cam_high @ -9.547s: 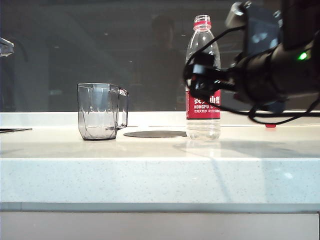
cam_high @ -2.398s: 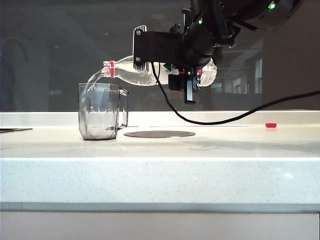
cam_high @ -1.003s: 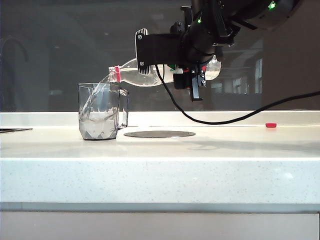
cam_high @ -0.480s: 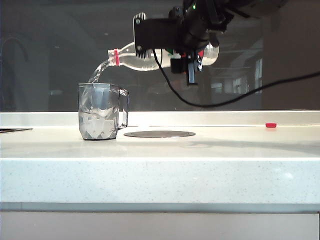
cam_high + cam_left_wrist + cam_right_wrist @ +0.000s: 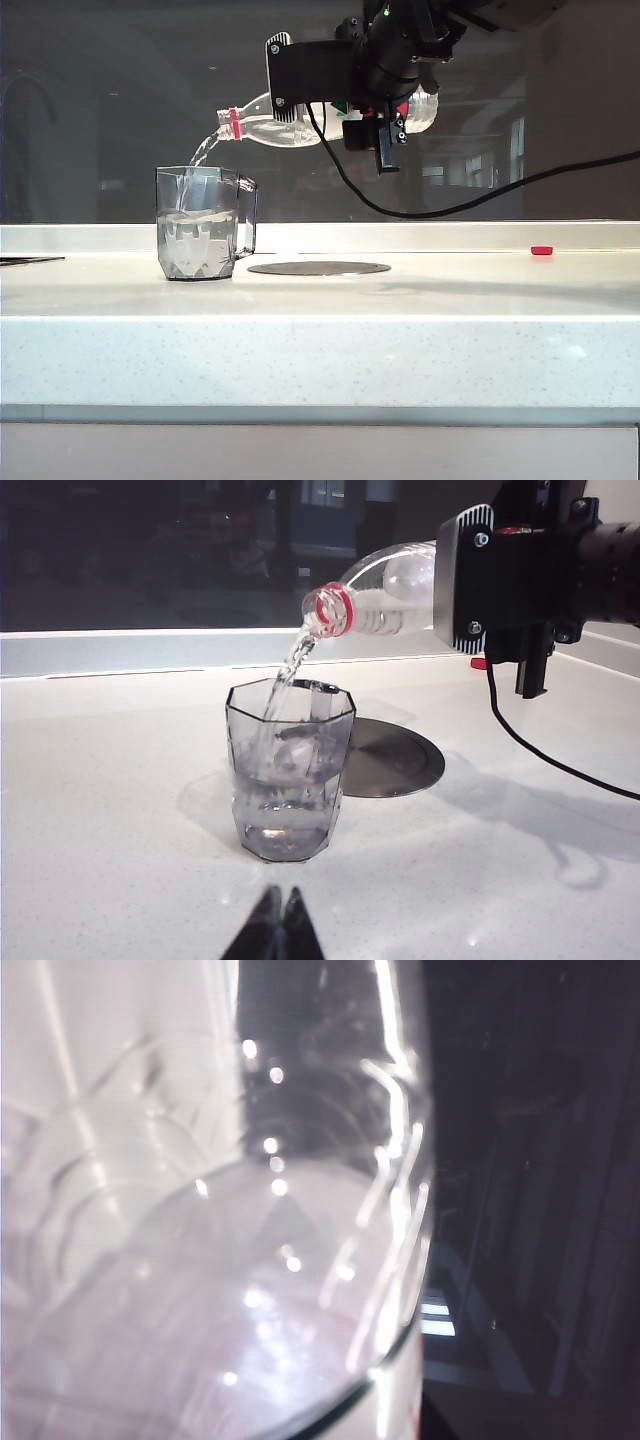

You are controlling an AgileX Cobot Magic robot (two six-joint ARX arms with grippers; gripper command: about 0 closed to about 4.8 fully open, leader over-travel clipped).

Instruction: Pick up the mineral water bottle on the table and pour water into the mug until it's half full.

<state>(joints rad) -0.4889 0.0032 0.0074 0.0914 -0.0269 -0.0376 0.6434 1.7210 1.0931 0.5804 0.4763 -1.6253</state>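
My right gripper (image 5: 350,105) is shut on the mineral water bottle (image 5: 290,125), holding it nearly level above the table (image 5: 320,340). The bottle's red-ringed neck (image 5: 232,122) points left and slightly down. A thin stream of water (image 5: 200,155) falls from it into the clear faceted mug (image 5: 205,222). Water stands about halfway up the mug (image 5: 290,770). In the right wrist view the clear bottle (image 5: 250,1260) fills the picture and hides the fingers. My left gripper (image 5: 280,925) is shut and empty, low over the table in front of the mug.
A flat dark round disc (image 5: 318,267) lies in the table just right of the mug. A small red cap (image 5: 541,250) rests at the back right. The right arm's black cable (image 5: 470,205) hangs over the table. A dark window runs behind.
The right gripper and bottle have risen and tipped over to pour. The stream keeps falling and the water level in the mug has climbed. The left gripper has not moved.
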